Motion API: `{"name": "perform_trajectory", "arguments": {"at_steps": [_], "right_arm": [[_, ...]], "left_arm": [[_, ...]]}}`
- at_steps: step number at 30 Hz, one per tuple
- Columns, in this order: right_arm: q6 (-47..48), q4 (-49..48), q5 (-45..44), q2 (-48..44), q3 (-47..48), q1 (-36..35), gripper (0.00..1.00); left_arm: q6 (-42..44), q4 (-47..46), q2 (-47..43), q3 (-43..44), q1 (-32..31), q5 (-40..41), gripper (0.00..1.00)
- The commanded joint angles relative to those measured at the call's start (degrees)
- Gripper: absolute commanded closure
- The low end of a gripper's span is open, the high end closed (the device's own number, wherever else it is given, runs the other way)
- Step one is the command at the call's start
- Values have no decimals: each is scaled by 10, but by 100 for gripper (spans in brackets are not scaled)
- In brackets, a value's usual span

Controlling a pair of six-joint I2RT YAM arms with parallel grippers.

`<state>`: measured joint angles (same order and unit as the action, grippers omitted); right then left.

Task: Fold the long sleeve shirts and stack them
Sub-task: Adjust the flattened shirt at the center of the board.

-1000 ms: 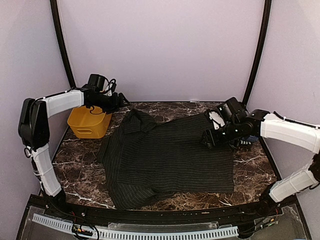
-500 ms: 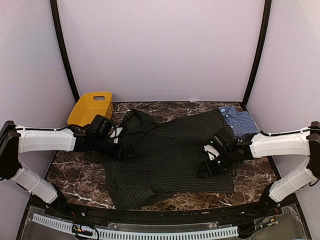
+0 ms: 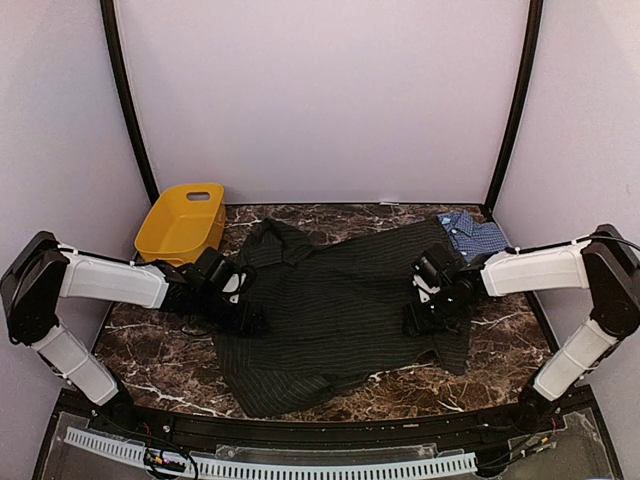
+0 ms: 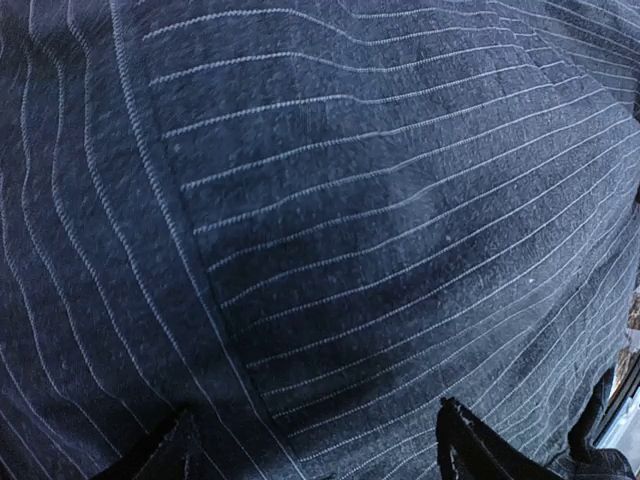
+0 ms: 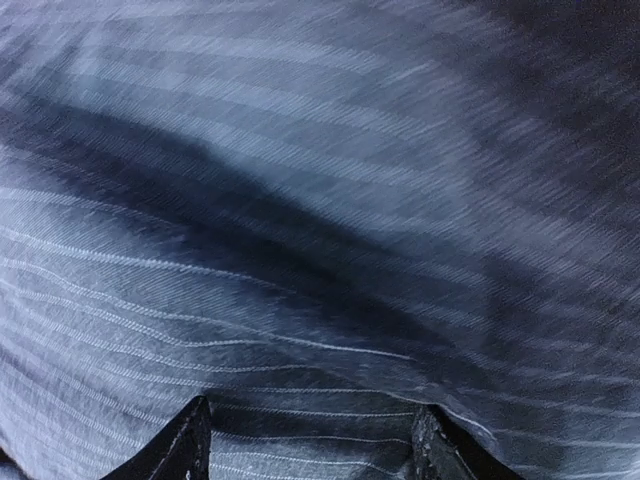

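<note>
The black shirt (image 3: pixel 330 310) lay spread over the middle of the dark, white-veined marble table (image 3: pixel 500 345), its collar towards the left and its lower hem towards the right. The cloth was a soft woven fabric, black with fine light pinstripes, rumpled into shallow folds along its left side and at the near right corner. The blue shirt (image 3: pixel 470 232) sat at the far right corner, small-checked and partly tucked under the black shirt's edge, so only a folded patch showed. A yellow plastic basket (image 3: pixel 182 225), rectangular with a slot handle, stood tilted at the far left corner.

The left gripper (image 3: pixel 240 300) rested on the shirt's left side, and the right gripper (image 3: pixel 428 298) on its right side. From the left wrist, the two dark fingertips (image 4: pixel 168 455) stood wide apart at the bottom of the view, cut off by the frame, with pinstriped cloth and a stitched seam filling the space ahead. From the right wrist, the fingertips (image 5: pixel 192 440) were likewise spread wide over the fabric; that view was blurred, so the stripes smeared higher up. Whether either pair touched the cloth could not be told. No tag or writing was legible
</note>
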<state>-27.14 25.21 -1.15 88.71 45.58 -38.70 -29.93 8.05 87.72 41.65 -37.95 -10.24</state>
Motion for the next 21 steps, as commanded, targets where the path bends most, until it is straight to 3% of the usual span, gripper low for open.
{"name": "perform_trajectory", "arguments": {"at_steps": [1, 13, 21], "right_arm": [[21, 54, -58, 30, 15, 28, 35], [47, 108, 35, -60, 7, -3, 31], [23, 137, 34, -68, 0, -15, 29]], "left_arm": [[21, 32, 25, 31, -1, 55, 20], [78, 98, 89, 96, 3, 138, 19], [99, 127, 81, 97, 20, 134, 21]]}}
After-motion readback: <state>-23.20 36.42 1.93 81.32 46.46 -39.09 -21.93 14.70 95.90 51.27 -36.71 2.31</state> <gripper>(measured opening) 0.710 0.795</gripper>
